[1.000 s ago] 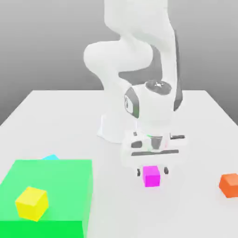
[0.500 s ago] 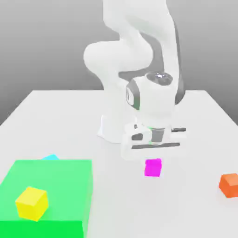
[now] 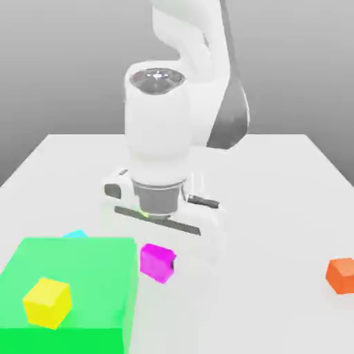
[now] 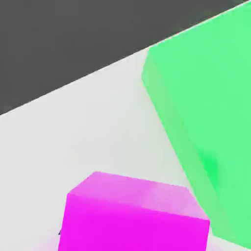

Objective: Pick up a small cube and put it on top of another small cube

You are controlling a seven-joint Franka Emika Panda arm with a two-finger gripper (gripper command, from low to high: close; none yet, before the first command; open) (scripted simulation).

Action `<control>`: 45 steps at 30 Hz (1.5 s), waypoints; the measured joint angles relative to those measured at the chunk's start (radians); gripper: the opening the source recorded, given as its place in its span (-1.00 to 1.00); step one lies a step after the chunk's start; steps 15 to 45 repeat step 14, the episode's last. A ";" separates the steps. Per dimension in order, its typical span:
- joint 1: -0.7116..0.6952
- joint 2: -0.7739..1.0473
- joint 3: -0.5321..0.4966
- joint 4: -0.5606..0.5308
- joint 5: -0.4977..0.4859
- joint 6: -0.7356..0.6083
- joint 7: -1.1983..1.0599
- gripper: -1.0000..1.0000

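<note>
Gripper: closed on the magenta cube, its fingers set only as far apart as the cube's width; gripper [image 3: 157, 263], magenta cube [image 3: 157, 262].
Grip: to be kept firm and steady while the cube is carried; the cube is seen turned at an angle, so it should be squared to the receiving cube before being lowered.
Carry: best done with height gained first, then sideways travel, then a slow, straight descent; release should be made only once full face contact is reached.
Green block: its right-hand wall in the exterior view lies just beside the held cube; green block [image 3: 76, 276]. That top edge could be clipped if the cube is moved across too low.
Yellow cube: rested on the block's top, toward the exterior view's left and near side; yellow cube [image 3: 48, 303]. It is judged a likely target, though this cannot be told for certain.
Cyan piece: partly hidden behind the block's far edge; cyan piece [image 3: 75, 235]. Access there looks tighter.
Orange cube: set well apart at the exterior view's right; orange cube [image 3: 342, 275].
Tabletop: open room is offered between held cube and orange cube; tabletop [image 3: 276, 304].
</note>
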 joint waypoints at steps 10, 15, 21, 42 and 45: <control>-0.152 0.149 -0.068 0.220 0.046 -0.074 0.052 1.00; -0.152 0.149 -0.068 0.220 0.046 -0.074 0.052 1.00; -0.152 0.149 -0.068 0.220 0.046 -0.074 0.052 1.00; -0.152 0.149 -0.068 0.220 0.046 -0.074 0.052 1.00; -0.152 0.149 -0.068 0.220 0.046 -0.074 0.052 1.00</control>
